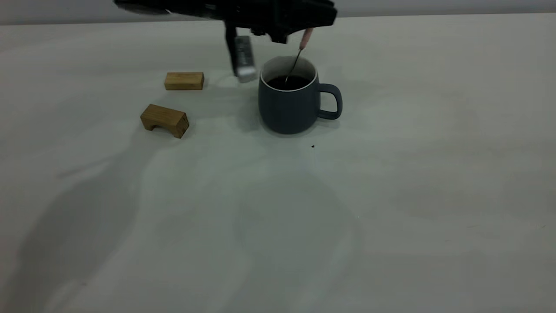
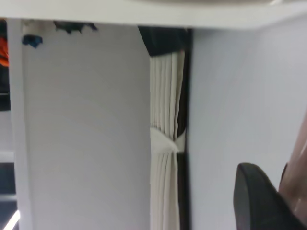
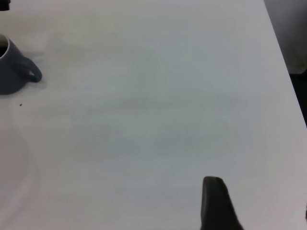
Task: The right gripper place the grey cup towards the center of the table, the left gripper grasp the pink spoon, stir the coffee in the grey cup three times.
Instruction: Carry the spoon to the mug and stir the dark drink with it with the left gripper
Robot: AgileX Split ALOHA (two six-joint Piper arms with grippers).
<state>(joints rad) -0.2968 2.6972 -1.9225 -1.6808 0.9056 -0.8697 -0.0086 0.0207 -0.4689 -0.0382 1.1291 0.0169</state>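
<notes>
**Q:** What does your tool have hold of?

**A:** My left gripper (image 1: 306,34) hangs over the grey cup (image 1: 289,104), fingers closed on the pale handle of the pink spoon (image 1: 299,54). The spoon slants down, its bowl dipped in the coffee (image 1: 289,82).

**Q:** What could go wrong?

**A:** I judge the thin handle could slip or twist in my grip. Too wide a sweep could knock the rim and slop dark coffee onto the table (image 1: 391,195).

**Q:** And the cup?

**A:** Upright towards the table's back edge, coffee well below the rim. My right gripper (image 3: 218,203) is well apart; it hangs still above the table, partly open.
</notes>
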